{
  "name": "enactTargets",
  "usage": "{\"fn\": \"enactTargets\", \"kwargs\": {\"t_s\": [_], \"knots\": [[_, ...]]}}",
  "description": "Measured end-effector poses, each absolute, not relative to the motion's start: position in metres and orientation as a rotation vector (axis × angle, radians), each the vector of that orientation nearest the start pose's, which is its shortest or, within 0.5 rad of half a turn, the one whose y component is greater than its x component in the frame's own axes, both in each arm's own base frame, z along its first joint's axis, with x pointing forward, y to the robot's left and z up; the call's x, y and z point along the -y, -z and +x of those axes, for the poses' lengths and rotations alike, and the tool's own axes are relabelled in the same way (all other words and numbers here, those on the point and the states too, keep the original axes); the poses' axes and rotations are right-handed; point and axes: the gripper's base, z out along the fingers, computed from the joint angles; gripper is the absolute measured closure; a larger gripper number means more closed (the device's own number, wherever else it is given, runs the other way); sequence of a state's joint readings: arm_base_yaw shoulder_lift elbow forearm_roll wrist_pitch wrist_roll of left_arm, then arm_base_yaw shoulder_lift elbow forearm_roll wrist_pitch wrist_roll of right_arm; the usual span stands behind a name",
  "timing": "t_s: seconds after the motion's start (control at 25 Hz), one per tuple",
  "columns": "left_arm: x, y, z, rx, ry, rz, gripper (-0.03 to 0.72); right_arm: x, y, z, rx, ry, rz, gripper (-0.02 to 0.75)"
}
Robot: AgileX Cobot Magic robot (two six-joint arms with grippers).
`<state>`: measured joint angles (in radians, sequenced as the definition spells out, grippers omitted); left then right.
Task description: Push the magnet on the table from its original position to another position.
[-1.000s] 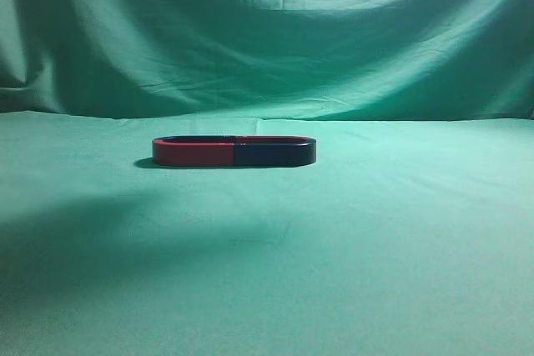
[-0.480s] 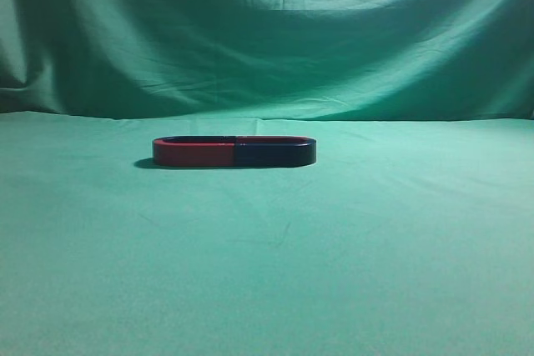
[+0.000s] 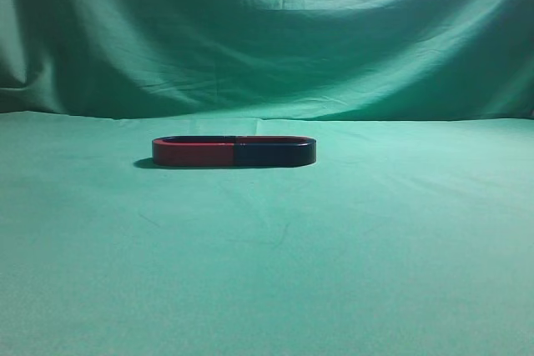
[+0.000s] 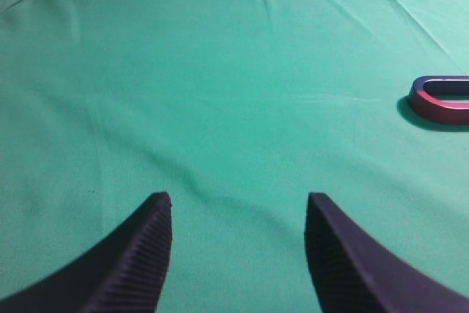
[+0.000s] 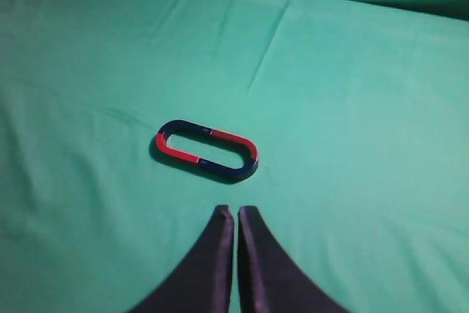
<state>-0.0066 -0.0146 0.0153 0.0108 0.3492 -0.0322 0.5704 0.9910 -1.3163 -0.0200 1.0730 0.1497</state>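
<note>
The magnet [image 3: 234, 152] is a flat red and dark blue oval ring lying on the green cloth, left of the middle in the exterior view. In the right wrist view the magnet [image 5: 207, 150] lies well ahead of and below my right gripper [image 5: 235, 210], which is shut and empty, high over the table. In the left wrist view only one end of the magnet, red and dark blue, shows at the right edge. My left gripper [image 4: 238, 199] is open and empty, far to the left of the magnet. Neither gripper shows in the exterior view.
A green cloth covers the table [image 3: 334, 273] and hangs as a wrinkled backdrop [image 3: 275, 31] behind it. Nothing else lies on the cloth.
A dark shadow on the cloth at the front left one second ago has gone. The magnet has not moved.
</note>
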Motion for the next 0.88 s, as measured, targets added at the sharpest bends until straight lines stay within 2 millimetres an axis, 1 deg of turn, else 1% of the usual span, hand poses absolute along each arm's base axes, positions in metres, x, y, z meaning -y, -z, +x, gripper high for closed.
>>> {"fn": "enactTargets", "kwargs": {"t_s": [0.2,0.24,0.36,0.48,0.56,0.64,0.76,0.88], "knots": [[0.000,-0.177,0.053,-1.833,0.017,-0.017,0.316,-0.067,-0.417,0.108,-2.059,-0.363,-0.521,0.738],[0.000,-0.177,0.053,-1.833,0.017,-0.017,0.316,-0.064,-0.409,0.103,-2.037,-0.366,-0.521,0.738],[0.000,-0.177,0.053,-1.833,0.017,-0.017,0.316,-0.054,-0.389,0.086,-1.949,-0.394,-0.505,0.738],[0.000,-0.177,0.053,-1.833,0.017,-0.017,0.316,-0.045,-0.372,0.068,-1.874,-0.460,-0.470,0.738],[0.000,-0.177,0.053,-1.833,0.017,-0.017,0.316,-0.040,-0.360,0.059,-1.861,-0.481,-0.457,0.738],[0.000,-0.177,0.053,-1.833,0.017,-0.017,0.316,-0.035,-0.353,0.052,-1.842,-0.473,-0.455,0.738],[0.000,-0.177,0.053,-1.833,0.017,-0.017,0.316,-0.029,-0.349,0.046,-1.851,-0.474,-0.412,0.738],[0.000,-0.177,0.053,-1.833,0.017,-0.017,0.316,-0.023,-0.343,0.045,-1.918,-0.468,-0.317,0.738]]}}
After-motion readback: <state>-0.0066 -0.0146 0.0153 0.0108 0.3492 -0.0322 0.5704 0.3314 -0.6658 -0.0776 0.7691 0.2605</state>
